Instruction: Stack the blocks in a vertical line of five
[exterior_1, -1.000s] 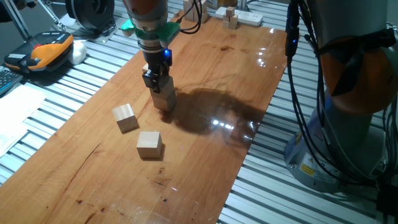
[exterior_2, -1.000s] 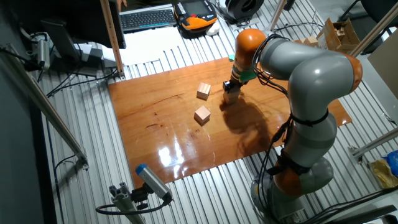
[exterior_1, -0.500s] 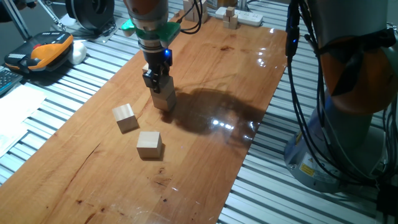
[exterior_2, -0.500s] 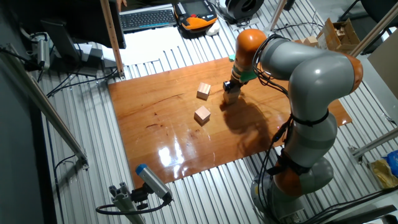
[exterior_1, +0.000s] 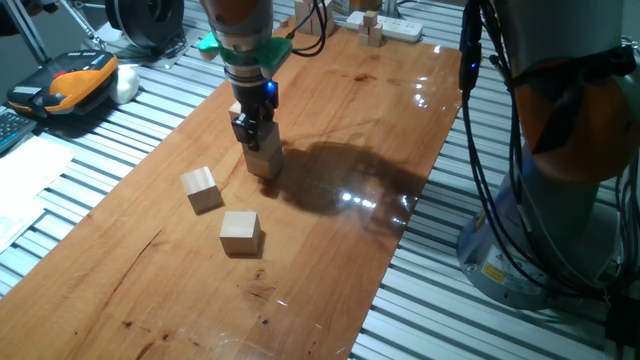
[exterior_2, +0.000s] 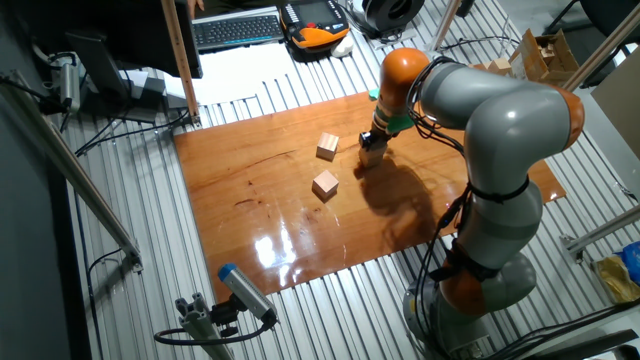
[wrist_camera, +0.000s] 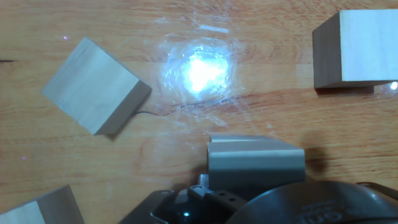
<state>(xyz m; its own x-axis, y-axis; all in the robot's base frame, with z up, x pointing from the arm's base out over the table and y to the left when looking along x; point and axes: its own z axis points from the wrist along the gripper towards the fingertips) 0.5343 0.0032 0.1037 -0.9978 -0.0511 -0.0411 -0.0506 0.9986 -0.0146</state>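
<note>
My gripper (exterior_1: 253, 137) points straight down at the top of the upper of two stacked pale wooden blocks (exterior_1: 264, 160) on the board, its dark fingers straddling the block's upper edge. From the other side, this block (exterior_2: 371, 154) sits directly under the gripper (exterior_2: 373, 141). Whether the fingers are pressing on it does not show. Two loose blocks lie to the front left, one nearer the gripper (exterior_1: 200, 189) and one closer to the front (exterior_1: 240, 232). The hand view shows the upper block, grey in shadow, and three blocks on the board: left (wrist_camera: 93, 85), top right (wrist_camera: 364, 48), bottom left corner (wrist_camera: 37, 211).
The wooden board (exterior_1: 340, 240) lies on a slatted metal table. A cluster of small wooden blocks (exterior_1: 372, 27) and a white power strip sit at the far end. The robot base (exterior_1: 560, 200) and hanging cables stand to the right, and an orange device (exterior_1: 82, 75) lies to the left.
The gripper has stayed still over the block. The blocks have not moved.
</note>
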